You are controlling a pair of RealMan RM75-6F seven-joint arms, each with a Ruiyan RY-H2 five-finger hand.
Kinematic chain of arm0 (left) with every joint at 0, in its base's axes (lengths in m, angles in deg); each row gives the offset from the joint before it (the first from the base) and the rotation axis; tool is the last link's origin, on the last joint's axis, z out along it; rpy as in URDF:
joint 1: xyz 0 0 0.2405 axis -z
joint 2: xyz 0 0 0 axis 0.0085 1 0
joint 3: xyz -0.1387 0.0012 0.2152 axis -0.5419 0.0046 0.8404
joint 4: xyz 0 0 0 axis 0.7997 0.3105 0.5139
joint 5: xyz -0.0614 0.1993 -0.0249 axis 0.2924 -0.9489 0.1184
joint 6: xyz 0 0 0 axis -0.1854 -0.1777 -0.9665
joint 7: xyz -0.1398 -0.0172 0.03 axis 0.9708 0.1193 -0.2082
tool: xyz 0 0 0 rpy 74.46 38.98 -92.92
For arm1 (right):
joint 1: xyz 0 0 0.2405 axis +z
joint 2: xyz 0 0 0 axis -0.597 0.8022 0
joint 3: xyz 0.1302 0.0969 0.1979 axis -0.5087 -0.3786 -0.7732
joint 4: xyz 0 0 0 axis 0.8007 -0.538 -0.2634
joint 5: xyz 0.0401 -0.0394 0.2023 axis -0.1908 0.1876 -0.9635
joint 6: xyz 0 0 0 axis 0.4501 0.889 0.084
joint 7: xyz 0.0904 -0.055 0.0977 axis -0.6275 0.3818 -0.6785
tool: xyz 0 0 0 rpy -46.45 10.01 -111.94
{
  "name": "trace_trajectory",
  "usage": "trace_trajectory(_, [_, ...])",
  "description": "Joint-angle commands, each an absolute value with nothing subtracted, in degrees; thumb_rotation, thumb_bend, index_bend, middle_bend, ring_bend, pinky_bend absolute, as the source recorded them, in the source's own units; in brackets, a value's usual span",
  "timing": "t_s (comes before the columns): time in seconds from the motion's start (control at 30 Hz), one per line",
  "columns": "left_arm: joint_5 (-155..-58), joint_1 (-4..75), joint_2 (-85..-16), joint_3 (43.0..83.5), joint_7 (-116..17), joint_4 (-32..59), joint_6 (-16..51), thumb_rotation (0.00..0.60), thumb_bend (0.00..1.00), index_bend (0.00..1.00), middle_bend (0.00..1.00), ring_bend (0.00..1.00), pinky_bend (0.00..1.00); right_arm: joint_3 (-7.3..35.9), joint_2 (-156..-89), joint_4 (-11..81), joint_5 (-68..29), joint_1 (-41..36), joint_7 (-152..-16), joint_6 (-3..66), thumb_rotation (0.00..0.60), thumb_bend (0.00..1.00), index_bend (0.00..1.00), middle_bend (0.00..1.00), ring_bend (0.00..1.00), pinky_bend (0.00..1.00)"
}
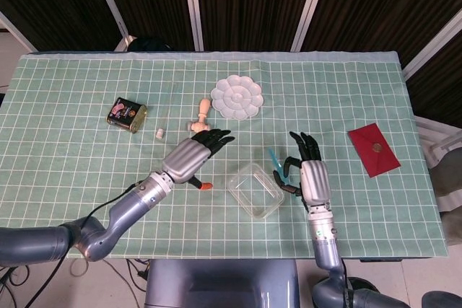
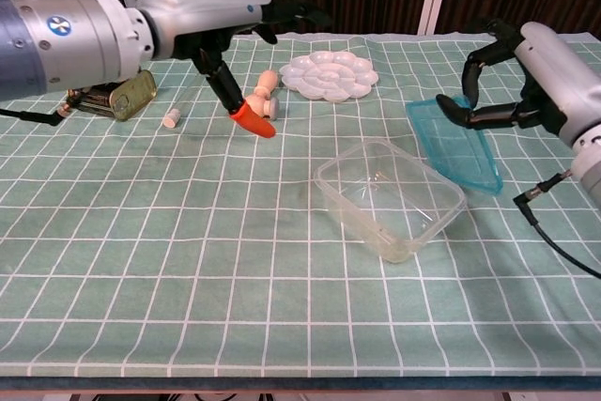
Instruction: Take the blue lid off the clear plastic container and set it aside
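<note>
The clear plastic container [image 1: 255, 190] stands uncovered on the green checked cloth, near the front middle [image 2: 390, 196]. The blue lid [image 2: 457, 143] hangs tilted just right of the container, its lower edge close to the cloth. My right hand [image 2: 507, 82] grips the lid's upper edge; in the head view the lid [image 1: 275, 160] shows edge-on beside this hand [image 1: 307, 171]. My left hand [image 1: 191, 156] hovers left of the container, apart from it, fingers spread and holding nothing [image 2: 216, 16].
A white palette dish [image 1: 236, 97] and a wooden mallet lie behind the container. A tin can [image 1: 127, 115] and a small white cap [image 1: 159, 133] sit at the back left. A red envelope [image 1: 374, 149] lies far right.
</note>
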State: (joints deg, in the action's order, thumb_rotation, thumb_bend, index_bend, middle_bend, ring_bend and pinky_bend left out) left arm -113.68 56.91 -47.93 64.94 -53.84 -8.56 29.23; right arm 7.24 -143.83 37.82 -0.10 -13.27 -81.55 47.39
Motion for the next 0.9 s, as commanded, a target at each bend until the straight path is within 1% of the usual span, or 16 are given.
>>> trace_trajectory(0.03, [-114.9,54.9,-45.8,65.6,-53.4,-10.6,27.6,0.6,0.0,0.0,0.0,0.0,0.11,5.4,-141.4,38.0,-3.3,-12.9,-79.5,45.6,0.6,0.44,0.65,0.12,0.0,0.0])
trace_trajectory(0.07, [-115.1,54.3,-45.3,65.7,-53.3,-11.0,27.0,0.6,0.0,0.0,0.0,0.0,0.11,5.0,-140.7,38.1,-4.2,-13.0,-78.8,45.2,0.6,0.44,0.57,0.09,0.0,0.0])
trace_trajectory(0.1, [-115.4,53.8,-44.7,65.9,-53.2,-11.5,26.6,0.6,0.0,0.0,0.0,0.0,0.11,4.7,-140.1,38.2,-5.1,-13.0,-78.0,44.7,0.6,0.44,0.4,0.05,0.0,0.0])
trace_trajectory(0.13, [-115.7,53.3,-44.2,66.1,-53.2,-12.0,26.0,0.6,0.0,0.0,0.0,0.0,0.11,4.4,-139.4,38.1,-6.3,-13.1,-76.7,44.1,0.6,0.44,0.27,0.02,0.0,0.0])
trace_trajectory(0.17, [-116.1,52.4,-43.2,66.5,-53.2,-12.9,25.2,0.6,0.0,0.0,0.0,0.0,0.11,4.0,-138.2,38.3,-8.0,-13.2,-74.6,43.2,0.6,0.44,0.11,0.0,0.0,0.0])
trace_trajectory(0.2, [-116.6,51.7,-42.5,66.7,-53.1,-13.7,24.7,0.6,0.0,0.0,0.0,0.0,0.11,3.6,-137.3,38.9,-9.5,-13.2,-72.6,42.5,0.6,0.44,0.03,0.0,0.0,0.0])
trace_trajectory(0.23, [-117.1,51.1,-41.8,66.9,-53.0,-14.4,24.2,0.6,0.0,0.0,0.0,0.0,0.11,3.2,-136.4,39.6,-11.0,-13.3,-70.8,42.0,0.6,0.44,0.0,0.0,0.0,0.0])
trace_trajectory(0.3, [-118.9,49.4,-39.9,67.9,-53.2,-16.3,22.4,0.6,0.0,0.0,0.0,0.0,0.11,1.6,-134.3,41.2,-14.2,-13.5,-66.6,42.0,0.6,0.44,0.0,0.0,0.0,0.0])
trace_trajectory(0.4, [-121.0,47.4,-37.9,68.8,-53.0,-18.3,20.6,0.6,0.0,0.0,0.0,0.0,0.11,1.0,-131.9,43.6,-16.0,-13.9,-62.9,42.9,0.6,0.44,0.0,0.0,0.0,0.0])
trace_trajectory(0.53, [-123.5,44.6,-35.4,69.9,-52.4,-20.4,18.1,0.6,0.0,0.0,0.0,0.0,0.11,1.3,-129.0,46.9,-16.8,-15.4,-61.6,44.7,0.6,0.44,0.0,0.0,0.0,0.0])
trace_trajectory(0.63, [-125.3,42.1,-33.2,71.2,-52.2,-21.9,16.0,0.6,0.0,0.0,0.0,0.0,0.1,2.6,-126.3,50.6,-16.3,-17.2,-61.6,45.9,0.6,0.43,0.0,0.0,0.0,0.0])
trace_trajectory(0.73, [-127.1,38.4,-30.6,73.6,-54.0,-23.2,12.8,0.6,0.0,0.0,0.0,0.0,0.08,5.6,-122.7,54.4,-13.8,-19.9,-62.5,47.6,0.6,0.35,0.0,0.0,0.0,0.0])
trace_trajectory(0.8, [-127.5,35.5,-29.1,75.5,-55.6,-24.2,10.6,0.6,0.0,0.0,0.0,0.0,0.05,7.8,-120.2,56.6,-12.0,-21.8,-63.6,48.6,0.6,0.24,0.0,0.0,0.0,0.0])
trace_trajectory(0.9, [-127.2,30.9,-27.6,78.0,-58.1,-25.2,7.1,0.6,0.0,0.0,0.0,0.0,0.02,11.1,-116.3,59.0,-8.5,-24.5,-66.2,49.8,0.6,0.19,0.0,0.0,0.0,0.0])
